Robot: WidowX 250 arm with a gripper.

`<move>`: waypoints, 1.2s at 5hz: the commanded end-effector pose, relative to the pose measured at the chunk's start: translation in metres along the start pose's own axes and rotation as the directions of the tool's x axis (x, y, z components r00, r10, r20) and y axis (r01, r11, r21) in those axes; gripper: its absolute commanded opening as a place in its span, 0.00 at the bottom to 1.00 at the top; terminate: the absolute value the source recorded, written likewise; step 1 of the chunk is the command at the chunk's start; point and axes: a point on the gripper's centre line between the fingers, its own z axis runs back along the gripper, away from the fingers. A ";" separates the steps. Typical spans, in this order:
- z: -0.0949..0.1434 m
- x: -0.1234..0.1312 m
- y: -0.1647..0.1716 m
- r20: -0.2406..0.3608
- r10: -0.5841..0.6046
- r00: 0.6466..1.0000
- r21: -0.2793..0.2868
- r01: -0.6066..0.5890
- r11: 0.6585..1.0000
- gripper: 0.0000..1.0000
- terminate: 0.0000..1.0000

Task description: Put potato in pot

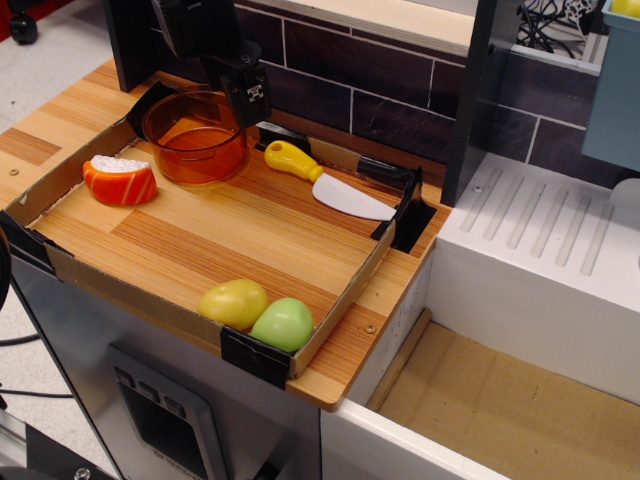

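Observation:
The potato (233,303) is a smooth yellow-tan egg shape lying at the front edge of the wooden tray (230,235), touching a light-green rounded toy (283,323) on its right. The pot (195,135) is a round translucent orange pot standing upright and empty at the tray's back left. My black gripper (248,100) hangs at the back, over the pot's right rim and far from the potato. Nothing shows in it. Its fingers are dark against the dark wall, so their gap is unclear.
An orange-and-white wedge (120,180) lies left of the pot. A toy knife (325,182) with a yellow handle and white blade lies to the right of the pot. Low cardboard walls rim the tray. A white sink unit (545,260) stands to the right.

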 end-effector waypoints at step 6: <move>0.028 0.012 0.042 -0.108 -0.199 0.974 0.027 0.203 0.979 1.00 0.00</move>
